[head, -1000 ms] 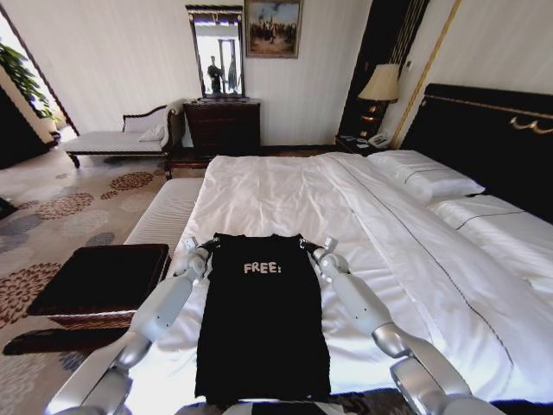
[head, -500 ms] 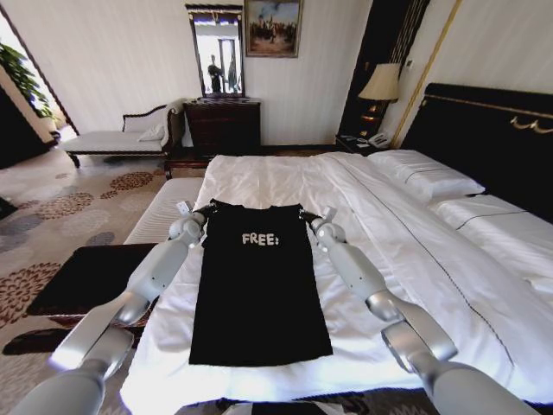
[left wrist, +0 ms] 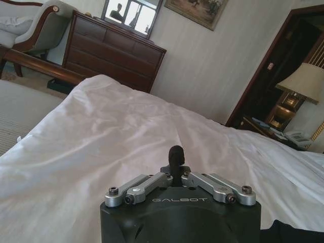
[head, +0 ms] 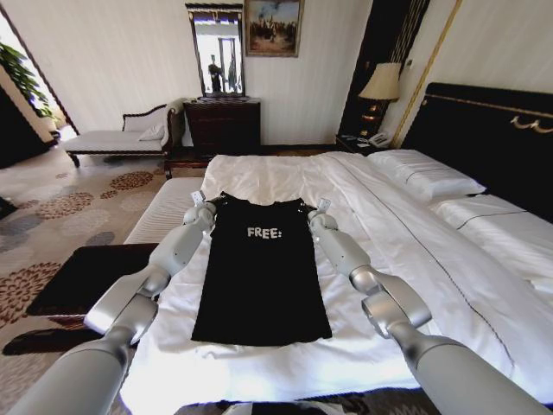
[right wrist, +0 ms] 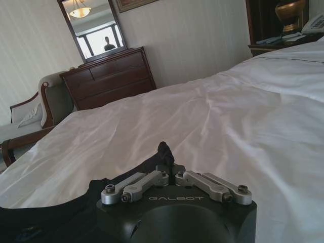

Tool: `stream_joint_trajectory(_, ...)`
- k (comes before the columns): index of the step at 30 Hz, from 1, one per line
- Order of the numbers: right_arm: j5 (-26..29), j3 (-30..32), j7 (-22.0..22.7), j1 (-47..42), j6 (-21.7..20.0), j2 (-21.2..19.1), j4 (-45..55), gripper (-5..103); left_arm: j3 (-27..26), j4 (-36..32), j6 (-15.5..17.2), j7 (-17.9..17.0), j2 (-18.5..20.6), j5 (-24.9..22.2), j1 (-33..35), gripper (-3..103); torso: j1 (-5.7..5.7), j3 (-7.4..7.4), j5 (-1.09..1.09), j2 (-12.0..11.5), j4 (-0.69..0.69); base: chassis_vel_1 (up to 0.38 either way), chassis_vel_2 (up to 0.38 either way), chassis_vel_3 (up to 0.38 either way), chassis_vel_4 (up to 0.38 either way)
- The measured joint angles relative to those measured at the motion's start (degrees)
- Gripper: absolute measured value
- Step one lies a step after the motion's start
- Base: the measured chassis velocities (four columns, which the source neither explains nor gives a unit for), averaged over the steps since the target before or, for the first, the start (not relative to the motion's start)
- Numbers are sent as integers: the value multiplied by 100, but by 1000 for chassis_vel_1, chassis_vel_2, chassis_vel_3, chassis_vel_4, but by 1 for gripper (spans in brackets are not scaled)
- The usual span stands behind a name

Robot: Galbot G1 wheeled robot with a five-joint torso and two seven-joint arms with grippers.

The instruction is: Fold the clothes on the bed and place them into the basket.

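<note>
Claws (head: pixel 210 204) (head: pixel 313 210) pinch shirt (head: pixel 262 277) shoulders, collar toward dresser wall.

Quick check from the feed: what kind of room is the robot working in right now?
Most likely a hotel bedroom: a large white-sheeted bed with a tall black headboard, a bedside lamp with a phone beneath it, and a dark dresser under a mirror.
</note>
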Motion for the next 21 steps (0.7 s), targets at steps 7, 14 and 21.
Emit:
stream_joint_trajectory(7, -142, 21, -34, -14, 136, 49, -37, 1, -170, -106, -59, 1, 4, 76, 123, 1, 0, -1, -1, 1, 2, 0, 0, 0, 0)
stream_joint_trajectory(14, -394, 32, 52, -843, 257, -252, 1094, 1, -586, -1526, -85, -287, 328, 126, 1074, 1, -1, -1, -1, 1, 1, 0, 0, 0, 0)
stream_joint_trajectory(21, -583, 71, 186, -1759, 364, -524, 2186, 1, -956, -2715, -217, -638, 497, 293, 2123, 1, -2, -2, 0, 1, 0, 0, 0, 0, 0)
